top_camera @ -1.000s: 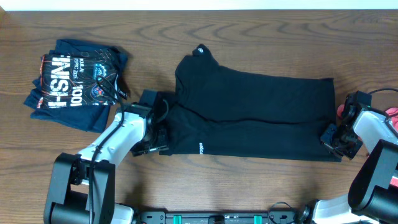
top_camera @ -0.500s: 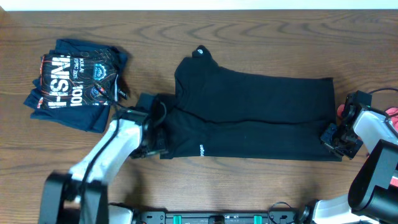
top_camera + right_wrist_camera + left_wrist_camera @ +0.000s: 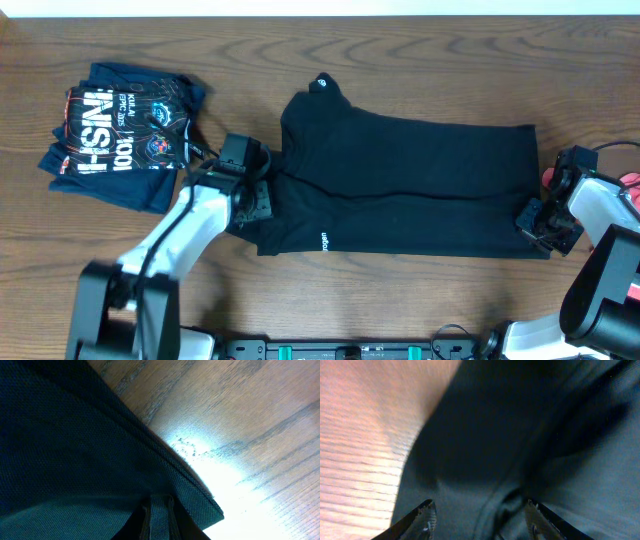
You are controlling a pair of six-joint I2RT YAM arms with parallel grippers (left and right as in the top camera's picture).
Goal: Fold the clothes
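Overhead, where does the black T-shirt point(image 3: 410, 190) lie?
— Spread flat across the middle of the wooden table point(image 3: 400, 50), its long side running left to right. One sleeve pokes up toward the far edge, and a small white logo mark point(image 3: 324, 240) sits near the edge closest to the arms.

And the left gripper point(image 3: 256, 200)?
— At the shirt's left end, just above the cloth. In the left wrist view its fingers point(image 3: 426, 516) stand apart, with dark fabric below them and a puckered fold lying between the tips. They are not pinching it.

The right gripper point(image 3: 533, 221)?
— At the shirt's near right corner. The right wrist view shows the stitched edge of the cloth drawn up in a pleat toward the camera, so the fingers are together, clamped on the T-shirt. Bare wood shows just beyond the hem.

Anything else on the table?
— A navy printed shirt point(image 3: 120, 135), folded, lies well to the left of the black one, apart from it. A sliver of coral-red cloth point(image 3: 547, 181) peeks out beside the right arm, just past the T-shirt's right edge.
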